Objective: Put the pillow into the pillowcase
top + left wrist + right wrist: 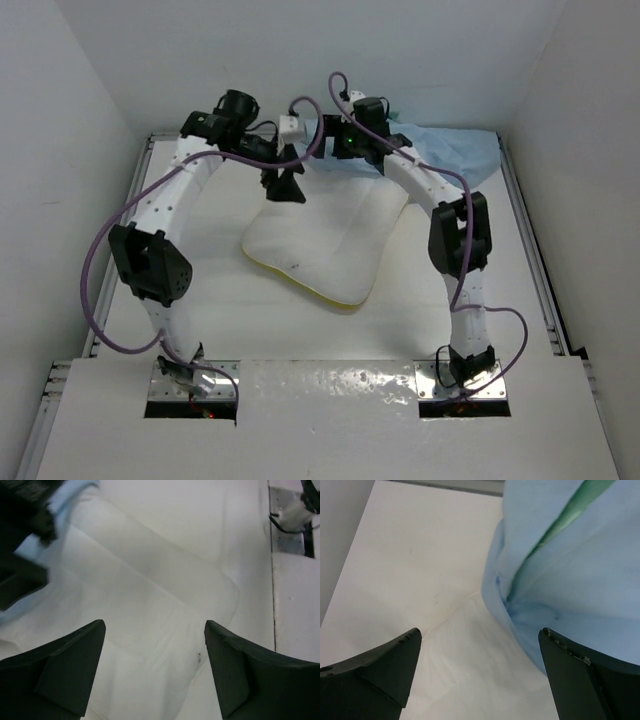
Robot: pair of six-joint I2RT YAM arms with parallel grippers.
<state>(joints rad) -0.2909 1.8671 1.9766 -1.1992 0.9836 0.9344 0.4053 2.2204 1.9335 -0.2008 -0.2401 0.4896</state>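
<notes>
The white pillow (pixel 325 240) lies in the middle of the table, its yellow-piped edge facing the arm bases. Its far end reaches the light blue pillowcase (pixel 455 150), which is bunched at the back right. My left gripper (pixel 285 185) hovers over the pillow's far left part, open, with only the pillow (pixel 150 595) below its fingers. My right gripper (pixel 345 145) is at the pillow's far end, also open (pixel 480 632) and holding nothing. In the right wrist view the pillowcase (pixel 570 580) shows a sea-green strip, and its folded edge rests on the pillow (pixel 470 675) beside the right finger.
White walls close in the table on three sides. Metal rails (pixel 530 260) run along the left and right edges. The raised near shelf holds the arm base plates (pixel 465 385); one base plate (pixel 290 530) with cables shows in the left wrist view. Purple cables loop off both arms.
</notes>
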